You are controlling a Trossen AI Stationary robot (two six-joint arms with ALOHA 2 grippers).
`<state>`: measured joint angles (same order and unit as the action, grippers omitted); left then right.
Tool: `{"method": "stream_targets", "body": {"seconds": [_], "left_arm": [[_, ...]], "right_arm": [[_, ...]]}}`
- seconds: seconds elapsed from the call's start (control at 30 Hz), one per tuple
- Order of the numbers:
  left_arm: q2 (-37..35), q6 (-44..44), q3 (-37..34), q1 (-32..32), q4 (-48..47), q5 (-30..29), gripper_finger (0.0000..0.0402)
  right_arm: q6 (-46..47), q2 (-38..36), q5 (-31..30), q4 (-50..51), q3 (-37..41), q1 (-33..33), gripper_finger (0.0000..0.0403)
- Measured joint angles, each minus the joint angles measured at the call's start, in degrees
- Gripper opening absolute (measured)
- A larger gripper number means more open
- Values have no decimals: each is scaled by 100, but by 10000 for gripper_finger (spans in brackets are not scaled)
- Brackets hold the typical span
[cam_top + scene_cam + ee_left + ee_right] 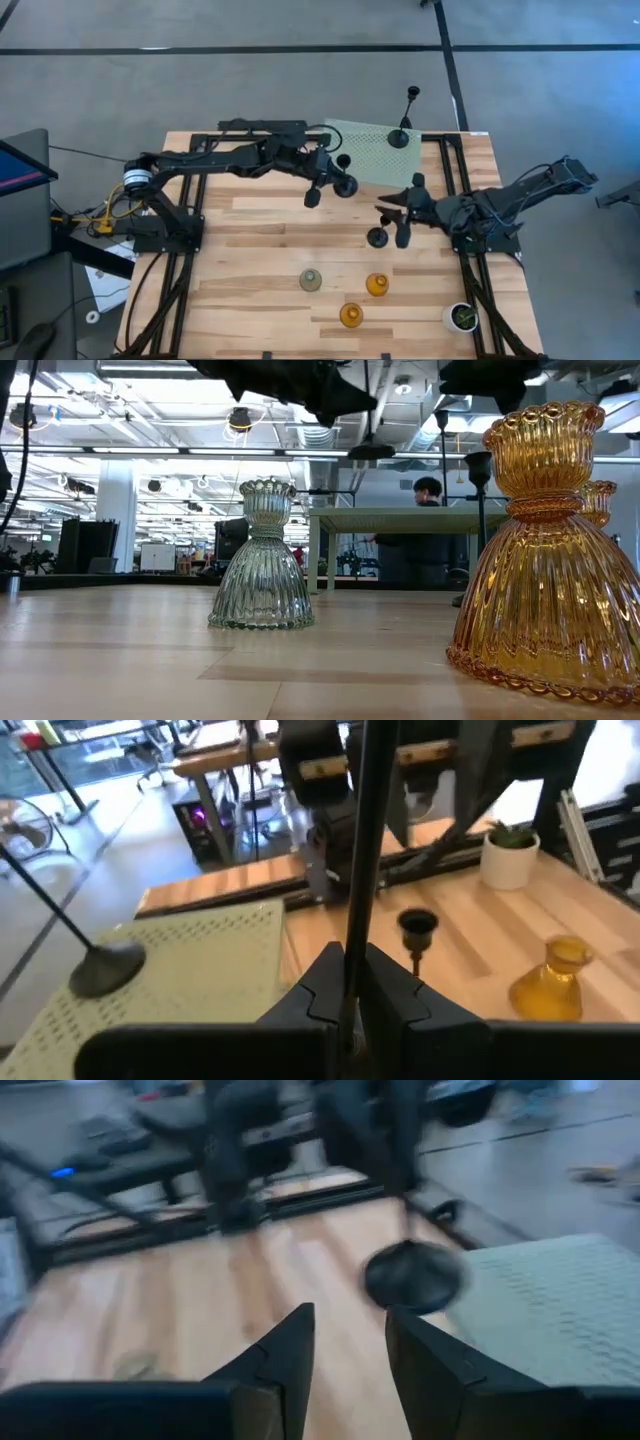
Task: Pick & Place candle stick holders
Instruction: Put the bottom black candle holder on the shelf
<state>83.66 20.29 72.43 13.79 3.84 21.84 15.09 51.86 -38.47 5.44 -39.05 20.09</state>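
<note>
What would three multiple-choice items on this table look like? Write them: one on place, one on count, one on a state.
1. On the green mat stands: A a black holder; B a cup; C a book.
2. Amber holders in view: A one; B two; C four.
3. The left gripper is: A wide open; B shut on a black stem; C out of sight.
Key: A, its base sits on the mat; B, two show from above; B, the fingers pinch the stem.

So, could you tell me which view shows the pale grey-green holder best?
The low view: the pale grey-green holder stands close, whole and upright. The high view shows only its top; neither wrist view clearly shows it.
</note>
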Motion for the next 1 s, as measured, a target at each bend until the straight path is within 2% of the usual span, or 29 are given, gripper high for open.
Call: {"method": "stream_targets", "body": {"seconds": [0.17,0.23,0.47,0.6,0.83,1.0], "left_arm": [[119,168,13,192,324,-84,13],[270,27,13,330,474,-110,13],[778,-463,10,756,1463,-93,13],[1077,-841,107,952,2065,269,13],[1753,-1103,910,1138,2083,329,13],[2076,-1230,1488,1332,1580,268,13]], "right_arm": [[-4,313,-1725,-158,-7,278,83],[-4,393,-2059,-114,-7,369,68],[-4,570,-2099,-112,-4,521,32],[-4,561,-2101,-115,-4,577,16],[-4,550,-2096,-116,-4,582,1],[-6,552,-2006,-111,-4,582,1]]}}
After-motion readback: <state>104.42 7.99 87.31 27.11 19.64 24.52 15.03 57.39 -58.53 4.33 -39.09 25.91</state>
